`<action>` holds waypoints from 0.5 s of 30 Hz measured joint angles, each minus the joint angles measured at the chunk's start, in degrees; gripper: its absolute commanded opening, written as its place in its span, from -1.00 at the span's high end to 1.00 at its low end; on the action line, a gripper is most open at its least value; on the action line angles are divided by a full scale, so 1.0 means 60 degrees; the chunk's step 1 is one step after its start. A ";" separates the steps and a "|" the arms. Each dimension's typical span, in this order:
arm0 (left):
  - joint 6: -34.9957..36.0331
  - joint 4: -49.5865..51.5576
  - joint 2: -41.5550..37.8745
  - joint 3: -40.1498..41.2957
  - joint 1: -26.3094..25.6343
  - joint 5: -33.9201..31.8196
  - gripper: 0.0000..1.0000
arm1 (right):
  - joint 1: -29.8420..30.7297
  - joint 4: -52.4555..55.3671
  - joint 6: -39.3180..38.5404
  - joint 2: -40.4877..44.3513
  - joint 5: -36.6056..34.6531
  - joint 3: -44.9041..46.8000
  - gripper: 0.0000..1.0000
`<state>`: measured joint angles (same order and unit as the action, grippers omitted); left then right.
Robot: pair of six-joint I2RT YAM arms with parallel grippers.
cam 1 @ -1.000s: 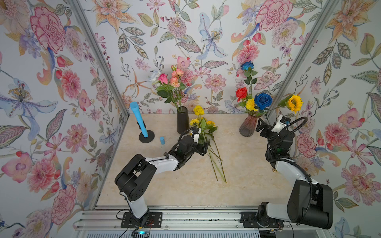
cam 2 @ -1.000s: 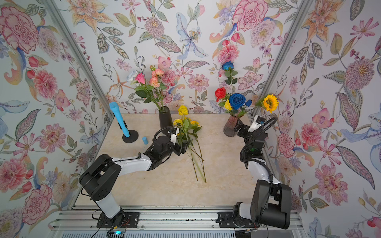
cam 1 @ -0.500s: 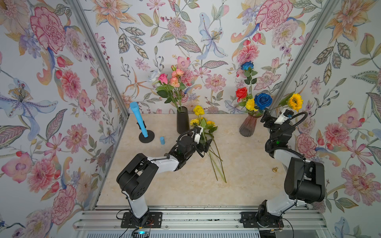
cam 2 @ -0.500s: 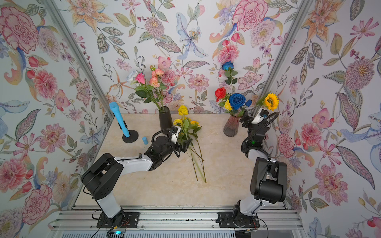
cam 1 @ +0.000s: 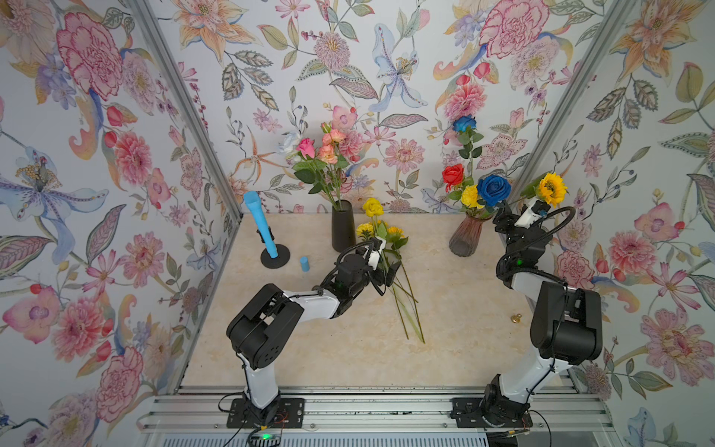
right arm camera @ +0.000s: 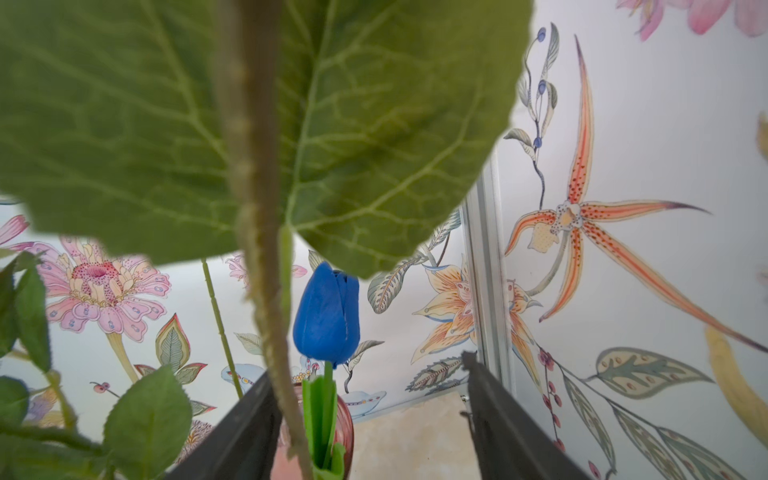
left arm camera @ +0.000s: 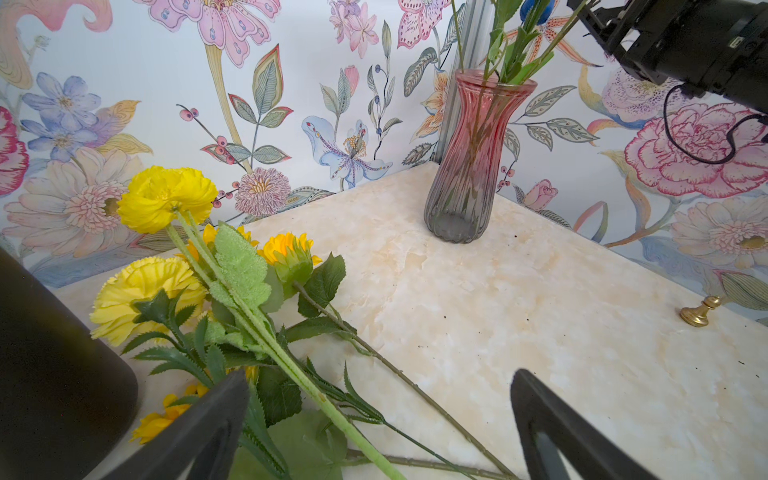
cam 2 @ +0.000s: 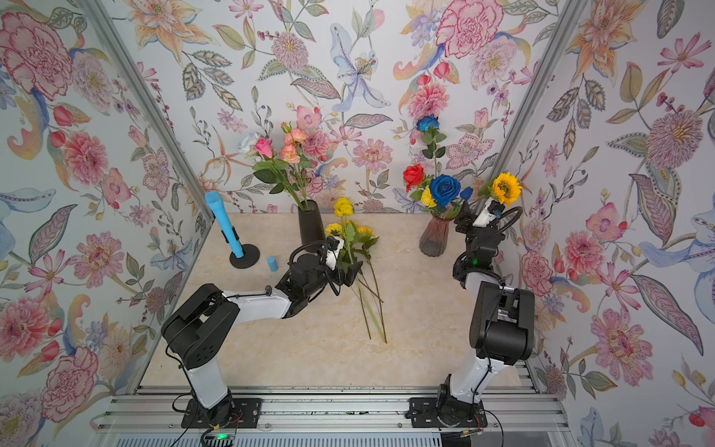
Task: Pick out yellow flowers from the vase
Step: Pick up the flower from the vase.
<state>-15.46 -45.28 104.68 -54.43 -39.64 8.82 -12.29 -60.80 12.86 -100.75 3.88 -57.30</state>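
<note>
A pink glass vase stands at the back right with red and blue roses. It also holds two yellow flowers: a pompom and a sunflower leaning right. My right gripper is raised beside the vase's mouth, open, with the sunflower's stem between its jaws, close to one finger. Other yellow flowers lie on the table. My left gripper hovers open over their stems, holding nothing.
A black vase of pink and peach roses stands at the back centre. Left of it are a blue microphone on a stand and a small blue cylinder. A brass knob lies by the right arm. Walls close in on three sides.
My right gripper has moved up and back to the sunflower's stem, and its jaws have narrowed around it. The left arm has hardly moved.
</note>
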 measured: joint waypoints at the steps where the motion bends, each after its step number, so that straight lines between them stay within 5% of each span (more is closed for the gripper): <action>1: 0.0011 -0.0004 0.0000 -0.0015 0.0000 0.0000 -0.99 | 0.0011 -0.0022 0.0000 -0.0025 0.0007 -0.0036 -0.39; 15: 0.0007 -0.0186 0.0066 -0.0124 0.0000 0.0168 -0.99 | 0.0106 -0.0062 0.0055 -0.0160 0.0076 -0.0273 0.25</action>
<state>-15.42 -46.39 105.08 -55.18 -39.64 9.82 -11.66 -61.17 13.19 -101.71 4.34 -58.94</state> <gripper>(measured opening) 0.996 0.426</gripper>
